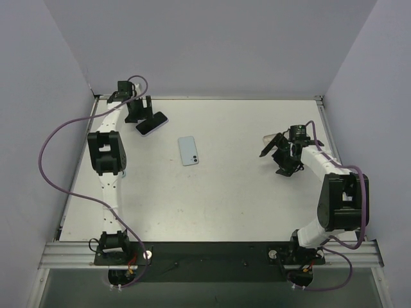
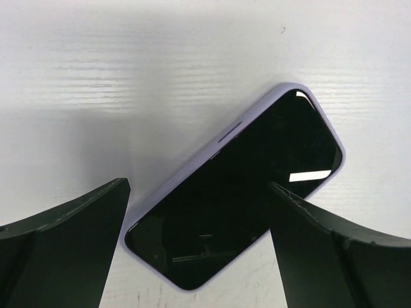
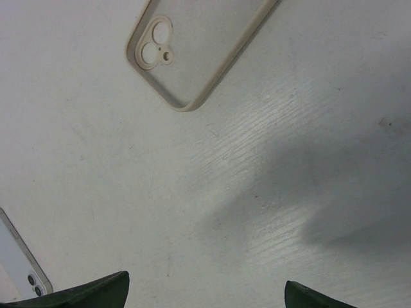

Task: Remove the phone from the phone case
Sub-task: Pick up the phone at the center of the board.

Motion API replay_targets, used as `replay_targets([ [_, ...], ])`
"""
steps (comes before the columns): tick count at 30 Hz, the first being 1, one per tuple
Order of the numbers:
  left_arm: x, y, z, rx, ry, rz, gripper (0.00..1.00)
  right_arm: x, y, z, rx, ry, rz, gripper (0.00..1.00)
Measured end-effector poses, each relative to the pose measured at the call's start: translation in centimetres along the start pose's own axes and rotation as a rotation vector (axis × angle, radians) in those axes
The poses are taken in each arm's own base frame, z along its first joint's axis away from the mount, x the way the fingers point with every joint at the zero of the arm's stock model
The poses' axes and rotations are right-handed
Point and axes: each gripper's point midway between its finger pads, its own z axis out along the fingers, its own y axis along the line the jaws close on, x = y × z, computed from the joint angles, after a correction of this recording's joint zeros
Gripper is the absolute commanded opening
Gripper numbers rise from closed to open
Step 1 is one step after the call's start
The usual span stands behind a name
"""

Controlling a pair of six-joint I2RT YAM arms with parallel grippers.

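On the white table (image 1: pixel 244 205), the left gripper (image 2: pixel 199 186) hovered with fingers apart over the phone (image 2: pixel 237 192), which lay screen up inside its lavender phone case (image 2: pixel 186 174) near the far left corner, while the right gripper (image 3: pixel 205 280), also spread wide, hung near a pale blue phone (image 1: pixel 188 151) and an empty clear case (image 3: pixel 192 45).
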Motion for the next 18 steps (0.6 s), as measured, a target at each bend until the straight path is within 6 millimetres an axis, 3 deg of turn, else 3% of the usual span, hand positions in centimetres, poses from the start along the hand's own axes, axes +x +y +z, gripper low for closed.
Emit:
replay_targets([
  [3,0.3,0.1,1.2,0.013,0.018,0.0,0.95,-0.1,0.1,0.0,-0.003,0.0,-0.003,0.96],
  [7,0.6,-0.5,1.1,0.052,0.037,-0.005,0.93,-0.1,0.1,0.0,-0.003,-0.002,-0.009,0.96],
  [18,4.9,-1.9,-1.6,0.078,0.123,-0.006,0.96,-0.2,0.5,-0.4,-0.013,-0.014,-0.021,0.96],
])
